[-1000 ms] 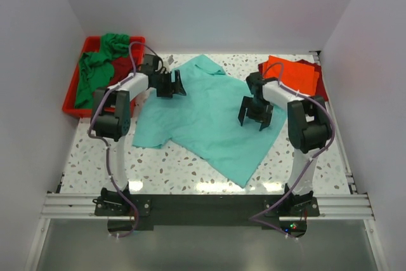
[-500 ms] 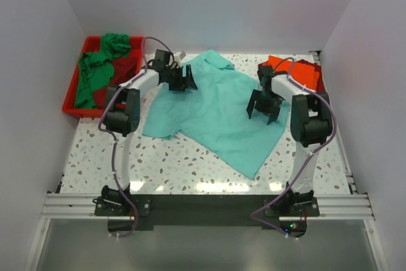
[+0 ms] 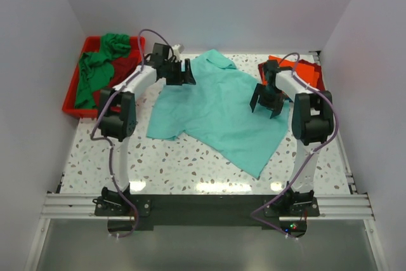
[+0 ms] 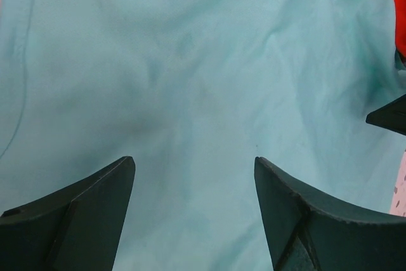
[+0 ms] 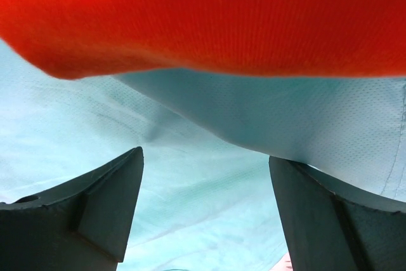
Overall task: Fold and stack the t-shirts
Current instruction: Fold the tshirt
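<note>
A light teal short-sleeved t-shirt [image 3: 219,109] lies spread out, slightly wrinkled, across the middle of the speckled white tabletop [image 3: 177,163], reaching toward the far edge. The left gripper [image 3: 188,73] hangs over the shirt's far-left part, its dark fingers [image 4: 95,201] spread apart and holding nothing. The right gripper [image 3: 266,103] is at the shirt's right edge, also released and empty, just beside a folded bright orange t-shirt [image 3: 304,74] at the far right corner. At the far left corner, a rigid red plastic tray [image 3: 70,96] holds a crumpled green t-shirt [image 3: 95,68] and a dark red t-shirt [image 3: 124,66].
</note>
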You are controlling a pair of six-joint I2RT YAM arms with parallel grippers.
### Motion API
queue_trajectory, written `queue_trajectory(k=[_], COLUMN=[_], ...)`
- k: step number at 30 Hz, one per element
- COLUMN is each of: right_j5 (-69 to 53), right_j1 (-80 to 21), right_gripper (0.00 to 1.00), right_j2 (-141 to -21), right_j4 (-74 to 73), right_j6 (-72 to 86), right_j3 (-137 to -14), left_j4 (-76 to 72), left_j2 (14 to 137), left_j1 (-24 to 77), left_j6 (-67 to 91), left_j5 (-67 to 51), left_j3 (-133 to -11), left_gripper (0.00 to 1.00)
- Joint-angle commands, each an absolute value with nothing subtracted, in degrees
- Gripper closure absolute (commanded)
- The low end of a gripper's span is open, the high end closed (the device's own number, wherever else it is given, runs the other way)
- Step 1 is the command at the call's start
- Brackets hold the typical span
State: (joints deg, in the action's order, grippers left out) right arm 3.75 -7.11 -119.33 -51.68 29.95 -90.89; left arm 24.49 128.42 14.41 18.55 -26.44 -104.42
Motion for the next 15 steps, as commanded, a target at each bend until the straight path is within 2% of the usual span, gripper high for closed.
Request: queue_trajectory(k=[1, 5, 6, 11, 14, 15], right_j5=[5.1, 5.6, 5.6, 4.4, 3.5, 3.3], right_j1=[-7.1, -7.2, -7.4, -8.2, -9.1, -9.7], right_gripper=[0.16, 0.17, 0.17, 0.17, 0.17, 0.17], right_j2=[-117.1, -115.3, -114.8, -111.4, -109.3, -108.8], right_j4=[-52.2, -52.3, -51.9, -50.5, -49.6, -49.0], right_j6=[28.7, 27.9, 27.9, 29.4, 30.9, 31.3], right_j3=[-92.9, -92.8, -92.6, -89.3, -86.8, -86.2], left_j4=[26.0, 27.8, 27.6, 27.9, 27.7, 27.3], left_j2=[115.5, 107.7, 106.1, 97.6, 94.5, 93.9], left_j1=[14.3, 13.6, 13.1, 11.6, 9.9, 8.2], left_j6=[15.9, 13.7, 13.3, 12.3, 12.9, 13.5], left_j5=[-19.2, -12.4, -10.8, -4.1, -1.5, -1.8], left_j3=[-98.4, -86.6, -81.9, -70.3, -65.2, -63.1], left_gripper=[0.2, 0.25, 0.3, 0.42, 0.52, 0.58])
